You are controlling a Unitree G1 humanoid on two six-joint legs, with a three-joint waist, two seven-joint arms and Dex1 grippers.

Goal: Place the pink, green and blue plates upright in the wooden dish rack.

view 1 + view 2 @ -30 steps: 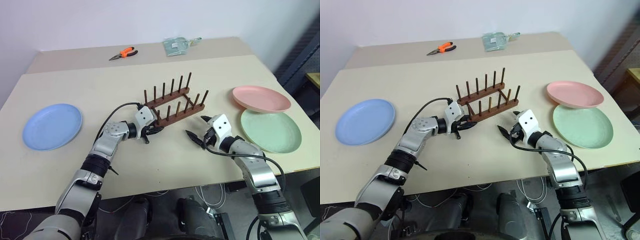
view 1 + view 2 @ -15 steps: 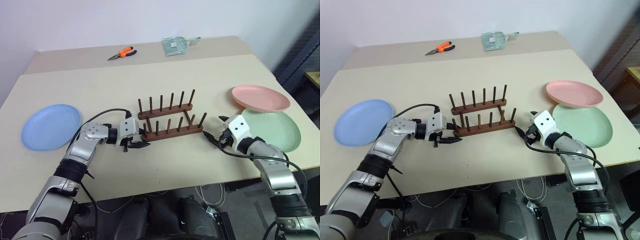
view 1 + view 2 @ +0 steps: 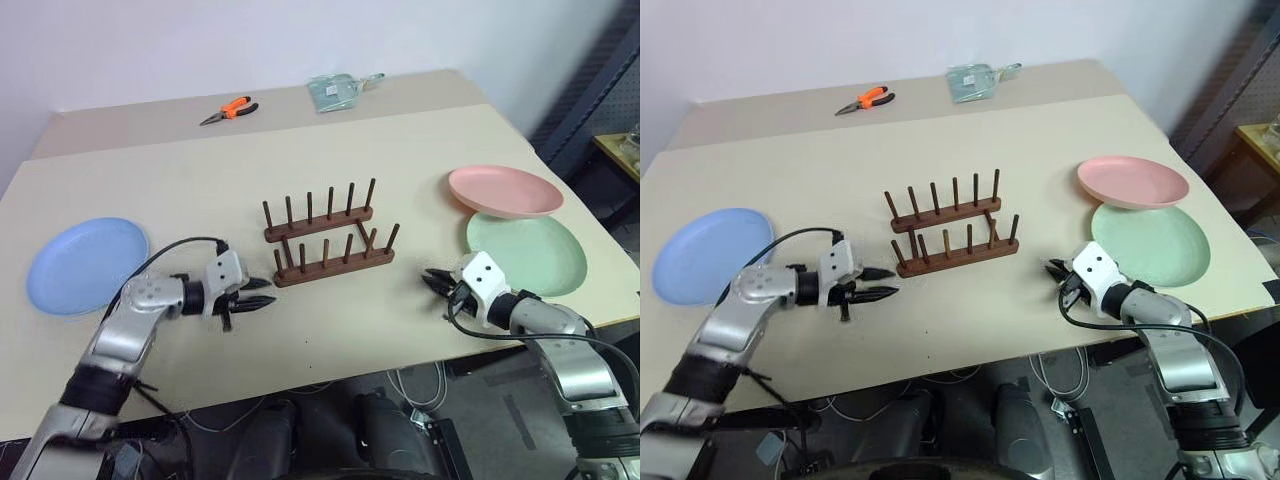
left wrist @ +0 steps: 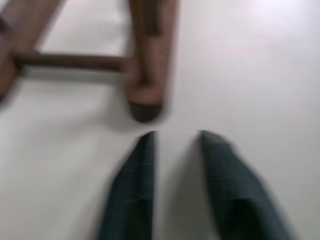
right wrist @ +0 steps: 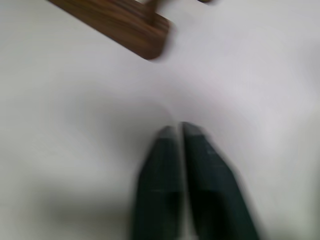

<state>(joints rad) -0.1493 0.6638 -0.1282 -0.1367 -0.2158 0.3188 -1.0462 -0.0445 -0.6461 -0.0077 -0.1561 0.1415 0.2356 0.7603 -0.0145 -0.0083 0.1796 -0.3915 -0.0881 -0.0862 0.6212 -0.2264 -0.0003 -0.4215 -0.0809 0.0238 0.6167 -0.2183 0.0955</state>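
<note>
While the wooden dish rack (image 3: 325, 245) is standing empty in the middle of the table (image 3: 180, 180), both arms are hanging low at its two ends, and neither is carrying anything.

The left gripper (image 3: 265, 298) is pointing at the near rail's end, which is lying just ahead of its fingertips without touching them. In the left wrist view its two black fingers (image 4: 131, 185) are showing a clear gap, so it is standing parted and empty. The light blue plate (image 3: 85, 265) is lying flat well out to this hand's outer side, behind the wrist rather than ahead of the fingers.

The right gripper (image 3: 432, 281) is pinched closed on nothing, its tips aiming at the rack's other end, which is sitting near but apart. The pale green plate (image 3: 530, 252) is lying flat just beside this hand on its outer side. The salmon pink plate (image 3: 503, 191) is resting farther beyond, its near edge overlapping the green plate's far rim.

Judging from this layout, no plate is racked yet. Each plate seems placed for the nearer arm, and the rack between them is letting either hand reach the pegs. Flat plates are likely needing a rim pinch, so the closed right hand must open first.
</note>
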